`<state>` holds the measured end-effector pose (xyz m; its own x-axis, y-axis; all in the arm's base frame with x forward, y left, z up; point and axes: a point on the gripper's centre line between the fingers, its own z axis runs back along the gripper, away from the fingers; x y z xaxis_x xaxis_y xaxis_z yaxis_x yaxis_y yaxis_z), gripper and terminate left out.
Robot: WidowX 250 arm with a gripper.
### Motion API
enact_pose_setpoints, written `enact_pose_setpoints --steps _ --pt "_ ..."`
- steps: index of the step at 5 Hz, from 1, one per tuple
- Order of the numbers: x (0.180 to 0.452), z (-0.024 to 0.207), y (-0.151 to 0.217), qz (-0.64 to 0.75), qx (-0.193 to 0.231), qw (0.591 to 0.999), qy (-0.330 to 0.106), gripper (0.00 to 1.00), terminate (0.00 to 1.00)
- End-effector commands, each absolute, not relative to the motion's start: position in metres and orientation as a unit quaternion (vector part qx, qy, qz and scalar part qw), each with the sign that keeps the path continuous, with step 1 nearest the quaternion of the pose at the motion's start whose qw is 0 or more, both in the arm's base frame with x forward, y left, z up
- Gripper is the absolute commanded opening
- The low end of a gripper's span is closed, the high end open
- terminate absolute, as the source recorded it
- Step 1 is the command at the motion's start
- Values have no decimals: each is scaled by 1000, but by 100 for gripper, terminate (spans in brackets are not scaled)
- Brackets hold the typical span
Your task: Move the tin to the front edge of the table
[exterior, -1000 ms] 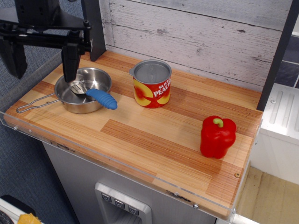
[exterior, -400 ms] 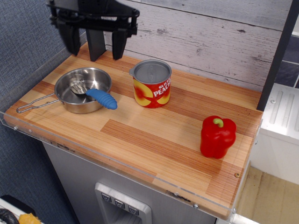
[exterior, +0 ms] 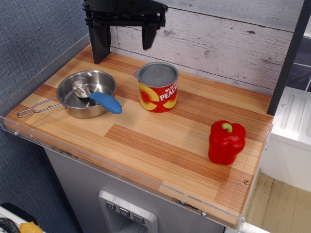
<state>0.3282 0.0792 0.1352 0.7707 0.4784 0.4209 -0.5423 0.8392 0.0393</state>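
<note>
Viewed from above and to the front: a wood-plank table (exterior: 160,145) with clear edging, backed by a whitewashed plank wall (exterior: 218,34).

Compared with the frame a second before: gripper (exterior: 125,30) shifted from the far left, above the pan, rightward and higher, to the top of the view in front of the wall. Everything on the table left exactly where it was.

Hung in the air, dark and boxy, above and behind the tin, well clear of it. Fingers (exterior: 148,36) spread wide apart, pointing down, with one to the left and one to the right. Nothing held between them, nothing touched. Left finger seen beside a dark post (exterior: 99,46) at the table's back left corner; hard to tell the two apart there.

Placed upright at the back middle of the table, near the wall: the tin (exterior: 158,88), red with yellow peach shapes and white lettering, grey lid on top. Far from the front edge.

Set at the left, just beside the tin but apart from it: a steel pan (exterior: 87,92) with a wire handle pointing left, and a blue-handled utensil (exterior: 105,102) resting in it, handle over the rim.

Stood at the right, well apart from the tin: a red pepper (exterior: 226,141), stem up.
</note>
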Motion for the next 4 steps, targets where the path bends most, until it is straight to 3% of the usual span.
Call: enact_pose_setpoints --steps 1,2,4 --pt "375 134 90 269 84 937 -208 100 0" --pt "394 130 90 254 66 942 -210 100 0" --pt "415 101 90 255 65 949 -171 100 0"
